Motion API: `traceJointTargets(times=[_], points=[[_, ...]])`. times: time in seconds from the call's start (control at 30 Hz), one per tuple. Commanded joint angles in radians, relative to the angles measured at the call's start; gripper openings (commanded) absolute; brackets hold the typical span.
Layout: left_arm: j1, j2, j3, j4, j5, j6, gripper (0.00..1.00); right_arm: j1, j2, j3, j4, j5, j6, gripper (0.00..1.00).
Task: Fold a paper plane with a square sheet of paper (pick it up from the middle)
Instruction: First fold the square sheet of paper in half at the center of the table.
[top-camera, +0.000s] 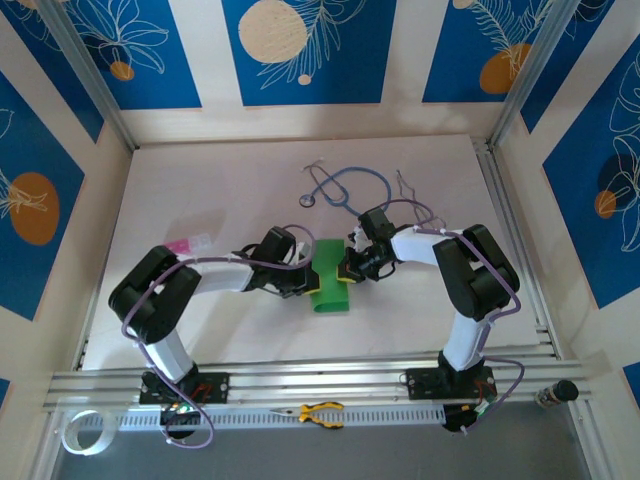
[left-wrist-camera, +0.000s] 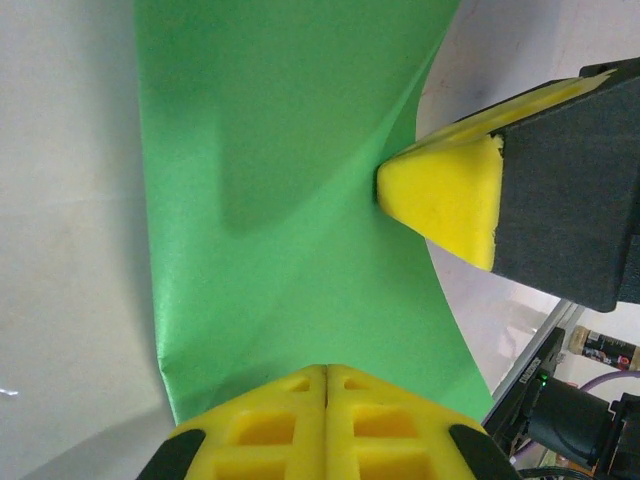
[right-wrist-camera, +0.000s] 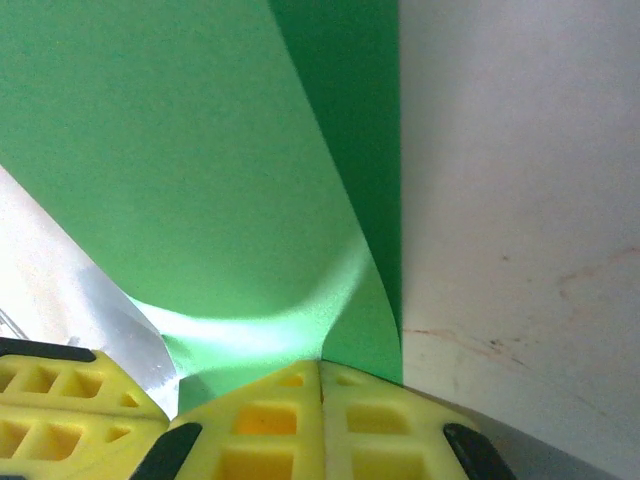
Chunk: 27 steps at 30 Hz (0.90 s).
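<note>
- Two arms reach in over the middle of the table (top-camera: 200, 180), the left arm (top-camera: 210, 272) from the left and the right arm (top-camera: 430, 248) from the right.
- Between their tips, near the table's centre, is the green sheet of paper (top-camera: 330, 290). It is on the near side of the blue stethoscope (top-camera: 350, 185) and apart from it.
- Shape of the sheet: from above it reads as a narrow strip running away from the arm bases, with its near end rounded over. In both wrist views the surface is bowed, not flat.
- State of the left fingers (left-wrist-camera: 265, 430): closed, with the yellow pads pressed together along a thin seam. The sheet's edge runs in under them, so they grip it.
- State of the right fingers (right-wrist-camera: 265, 425): closed the same way, pinching the opposite edge. The paper puckers into a pale bend just ahead of the tips.
- In the left wrist view, the yellow tip of the right fingers touches the sheet's far edge and creases fan out from that spot.
- I cannot tell whether the whole sheet is clear of the table.
- A small pink and white piece (top-camera: 188, 243) lies beyond the left arm, well apart from the sheet.
- Yellow-handled pliers (top-camera: 320, 412) lie on the frame at the near edge, between the two arm bases.
</note>
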Motion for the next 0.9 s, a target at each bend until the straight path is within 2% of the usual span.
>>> traceJointTargets(times=[0.0,0.37,0.63,0.87], points=[[-0.01,0.018,-0.024,-0.007,0.02,-0.007,0.0,0.001,0.068,-0.049,-0.08,0.152,0.012,0.0],[-0.01,0.015,-0.078,-0.114,-0.045,0.094,0.0,0.002,0.069,-0.064,-0.075,0.154,0.02,0.0],[-0.015,-0.08,-0.019,-0.081,-0.012,0.044,0.03,0.003,0.063,-0.064,-0.076,0.154,0.021,0.0],[-0.025,-0.034,-0.026,0.019,0.057,-0.018,0.03,0.005,0.062,-0.067,-0.072,0.156,0.022,0.0]])
